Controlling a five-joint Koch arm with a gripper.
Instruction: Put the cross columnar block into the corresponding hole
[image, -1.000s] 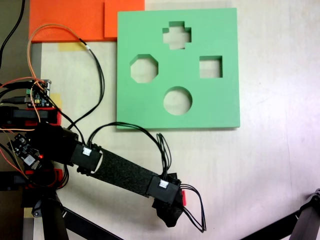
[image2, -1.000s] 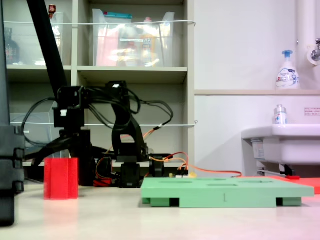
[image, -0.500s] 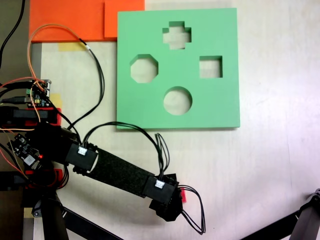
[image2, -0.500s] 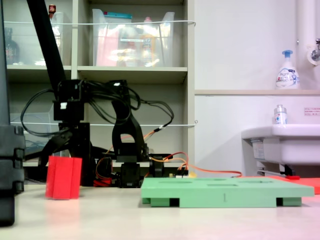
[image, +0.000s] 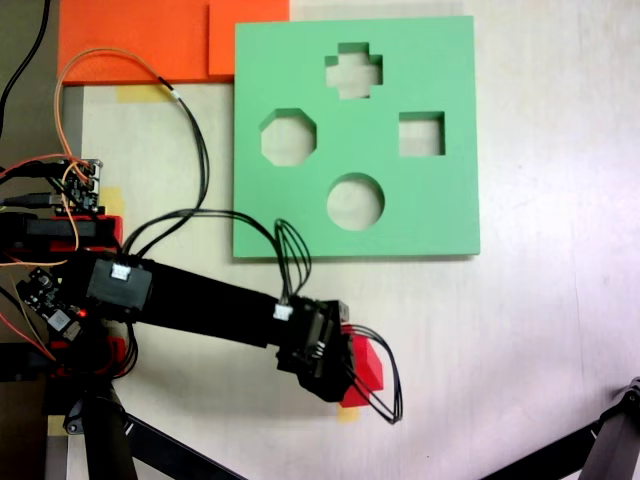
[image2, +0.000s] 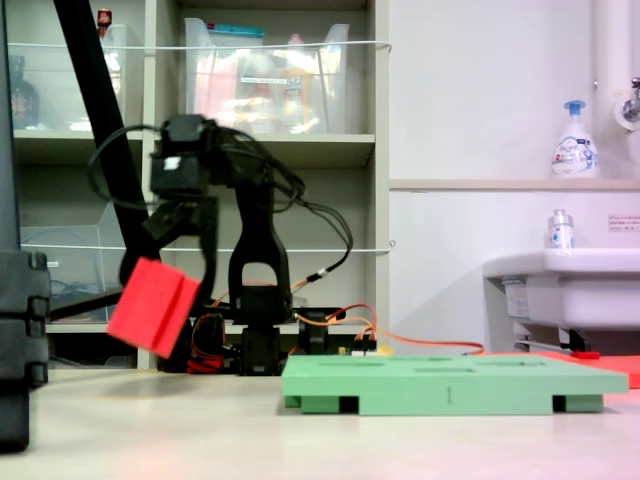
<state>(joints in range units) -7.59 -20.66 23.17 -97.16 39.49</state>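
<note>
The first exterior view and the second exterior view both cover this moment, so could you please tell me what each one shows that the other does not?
Only the first exterior view shows the board's cutouts from above, including the plus-shaped hole, and that the red block lies off the green board, towards the image's bottom. Only the second exterior view shows height: the block is tilted and clear of the table, with shelves and a sink behind. Both show the gripper with its jaws shut on the block and the board lying flat.
</note>
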